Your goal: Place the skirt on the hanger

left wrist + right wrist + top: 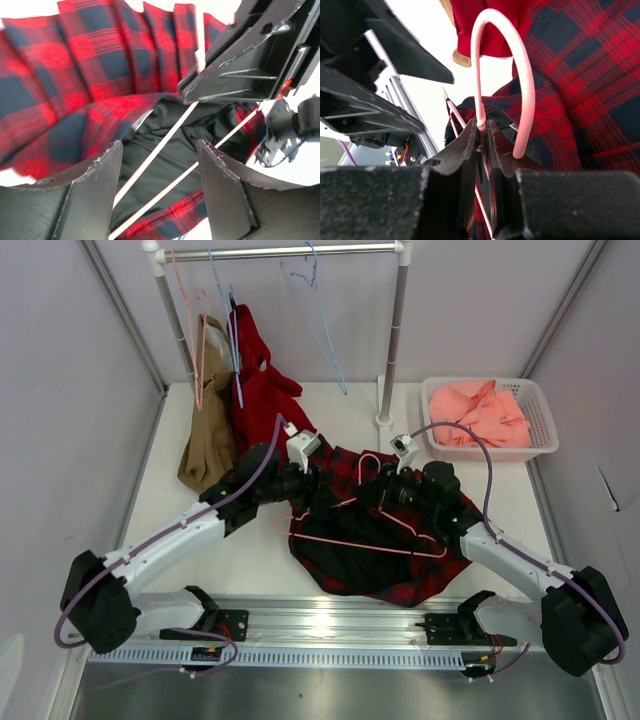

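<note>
Pincer positions from above: left pincer (298, 483) and right pincer (393, 490) are set over the skirt (372, 568) on the bench (240, 558), the hanger (360, 544) held crosswise. Left wrist: jaws are spread, its wires passing between. Right wrist: the hanger's neck is clamped

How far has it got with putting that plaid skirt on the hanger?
Done: the pink hanger is held above the skirt. In hand: right jaws pinch its neck below the hook; left jaws stand open over the skirt's black-lined opening. Left: the skirt isn't hung on it yet.
</note>
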Available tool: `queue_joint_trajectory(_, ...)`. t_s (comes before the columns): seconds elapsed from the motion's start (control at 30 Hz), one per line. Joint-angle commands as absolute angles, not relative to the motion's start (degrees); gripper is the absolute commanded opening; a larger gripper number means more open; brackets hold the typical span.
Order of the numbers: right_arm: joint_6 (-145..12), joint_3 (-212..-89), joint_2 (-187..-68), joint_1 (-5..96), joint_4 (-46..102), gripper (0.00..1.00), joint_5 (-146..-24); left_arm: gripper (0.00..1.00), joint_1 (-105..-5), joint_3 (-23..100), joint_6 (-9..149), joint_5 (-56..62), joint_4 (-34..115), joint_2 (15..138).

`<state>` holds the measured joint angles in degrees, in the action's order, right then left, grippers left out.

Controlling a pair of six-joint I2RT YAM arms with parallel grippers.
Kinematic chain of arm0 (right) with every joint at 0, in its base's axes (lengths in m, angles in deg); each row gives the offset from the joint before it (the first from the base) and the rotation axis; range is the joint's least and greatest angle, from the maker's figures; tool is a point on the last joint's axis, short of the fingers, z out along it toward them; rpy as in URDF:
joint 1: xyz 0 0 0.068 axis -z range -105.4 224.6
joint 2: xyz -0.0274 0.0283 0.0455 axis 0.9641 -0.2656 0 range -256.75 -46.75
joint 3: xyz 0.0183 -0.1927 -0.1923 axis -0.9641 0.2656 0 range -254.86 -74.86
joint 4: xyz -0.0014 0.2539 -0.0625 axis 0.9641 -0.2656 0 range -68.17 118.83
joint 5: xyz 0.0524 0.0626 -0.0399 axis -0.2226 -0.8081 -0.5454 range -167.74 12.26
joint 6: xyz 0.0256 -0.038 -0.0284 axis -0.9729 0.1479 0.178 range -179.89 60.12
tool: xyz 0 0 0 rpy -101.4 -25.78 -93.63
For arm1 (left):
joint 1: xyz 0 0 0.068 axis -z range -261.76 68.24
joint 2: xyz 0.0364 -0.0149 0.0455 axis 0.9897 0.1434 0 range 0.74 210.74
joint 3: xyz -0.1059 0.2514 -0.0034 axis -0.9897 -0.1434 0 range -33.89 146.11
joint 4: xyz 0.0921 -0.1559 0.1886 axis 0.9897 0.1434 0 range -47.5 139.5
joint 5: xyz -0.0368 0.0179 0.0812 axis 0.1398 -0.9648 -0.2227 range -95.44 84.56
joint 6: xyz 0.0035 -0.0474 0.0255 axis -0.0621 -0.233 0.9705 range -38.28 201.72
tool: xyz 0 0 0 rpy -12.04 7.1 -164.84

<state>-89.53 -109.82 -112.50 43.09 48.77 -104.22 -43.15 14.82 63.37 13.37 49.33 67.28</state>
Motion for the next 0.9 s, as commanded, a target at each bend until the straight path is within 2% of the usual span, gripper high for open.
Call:
queue_joint_trajectory(0.0,-90.91,-109.41,-110.73,42.6,54.14,0.0,-105.33,0.66,-43.0,19.81,68.88,22.59,46.72,71.57)
queue_joint_trajectory(0.37,-91.79,-109.49,-110.73,42.52,55.11,0.0,-106.74,0.68,-43.0,19.81,71.44,30.77,42.86,77.46)
queue_joint_trajectory(0.57,-92.14,-109.76,-110.64,42.52,55.2,0.0,-107.09,0.69,-42.91,17.62,69.51,34.81,34.87,79.57)
queue_joint_trajectory(0.87,-91.88,-110.02,-110.2,42.52,54.23,0.0,-106.65,0.63,-42.73,15.86,65.99,38.33,28.36,82.91)
